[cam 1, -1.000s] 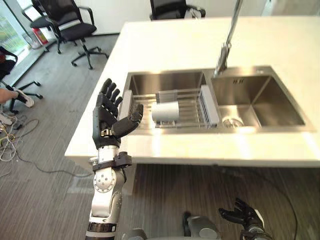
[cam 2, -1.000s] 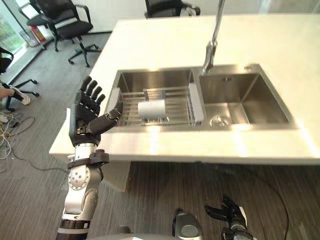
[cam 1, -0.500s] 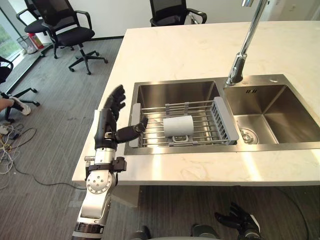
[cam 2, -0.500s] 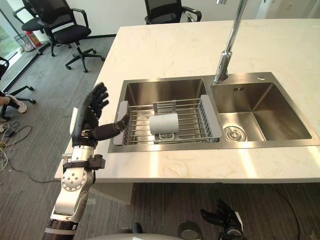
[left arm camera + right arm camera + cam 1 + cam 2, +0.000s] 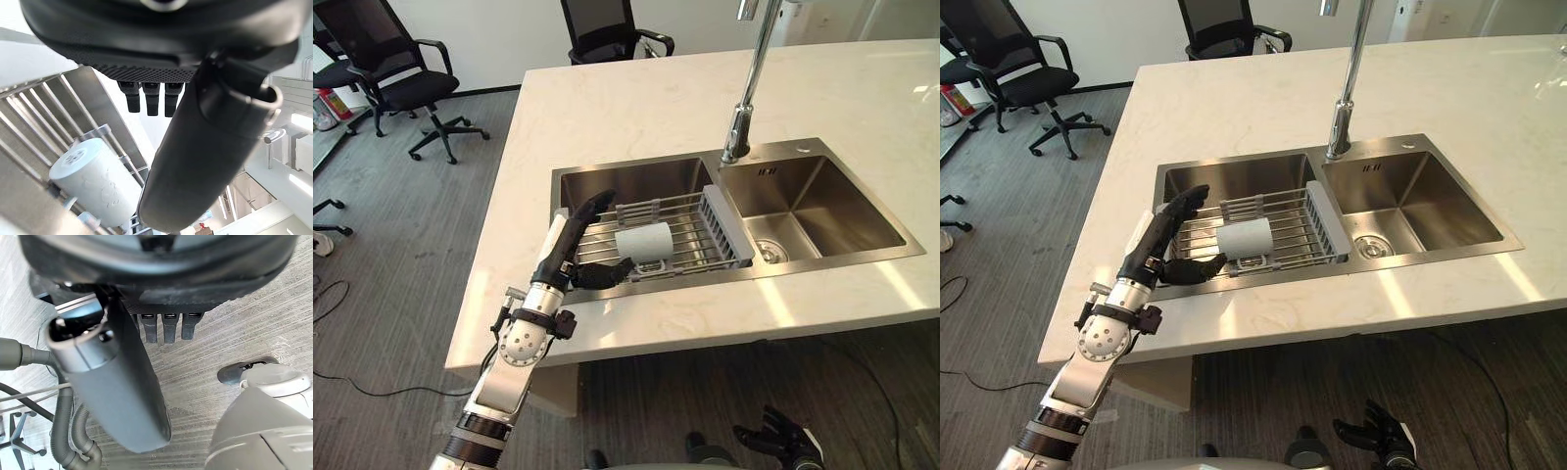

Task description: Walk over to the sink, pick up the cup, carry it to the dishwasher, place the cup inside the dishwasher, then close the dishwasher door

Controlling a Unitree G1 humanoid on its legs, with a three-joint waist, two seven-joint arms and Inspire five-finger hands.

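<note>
A pale cup [image 5: 643, 241] lies on its side on a wire drying rack [image 5: 698, 233] set in the left basin of a steel double sink [image 5: 813, 201]. My left hand [image 5: 570, 252] is open and hovers over the rack's left end, its thumb stretched toward the cup and a short gap short of it. The left wrist view shows the cup [image 5: 98, 184] past my straight fingers [image 5: 151, 99]. My right hand [image 5: 778, 439] hangs low by the floor, open and holding nothing.
A tall tap [image 5: 746, 86] rises behind the divider between the basins. The sink sits in a pale stone counter [image 5: 636, 108]. Black office chairs [image 5: 393, 73] stand on the grey floor beyond the counter's left and far sides.
The camera has shifted. My left hand has reached forward from beside the counter edge to over the rack's left end, closer to the cup. The right hand stays low.
</note>
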